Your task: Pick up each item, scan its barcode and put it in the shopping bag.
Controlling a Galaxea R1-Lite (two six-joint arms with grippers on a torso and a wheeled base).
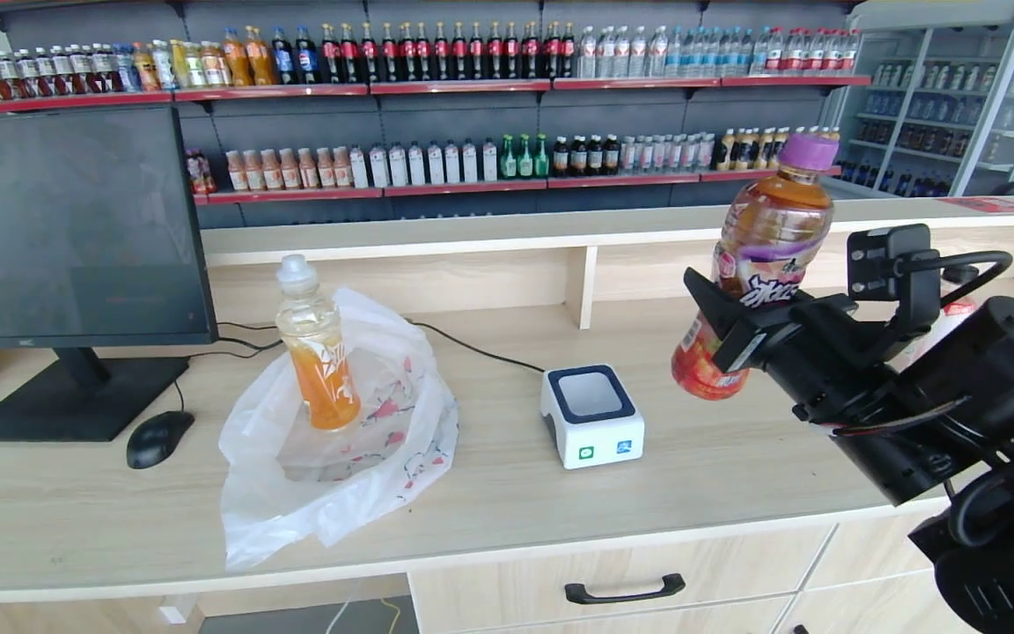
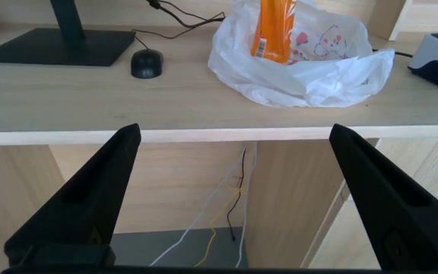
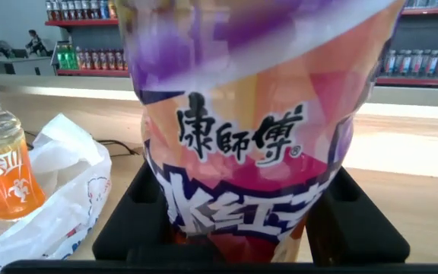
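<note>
Nearly upright bottle (image 1: 758, 264) — cap (image 1: 807, 151) up, rightward.

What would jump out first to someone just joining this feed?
The purple-capped bottle, held tilted in mid-air by the right pincer, up and to the right of the white scanner on the counter. Then the orange drink bottle standing upright inside the white shopping bag, left of the scanner.
</note>
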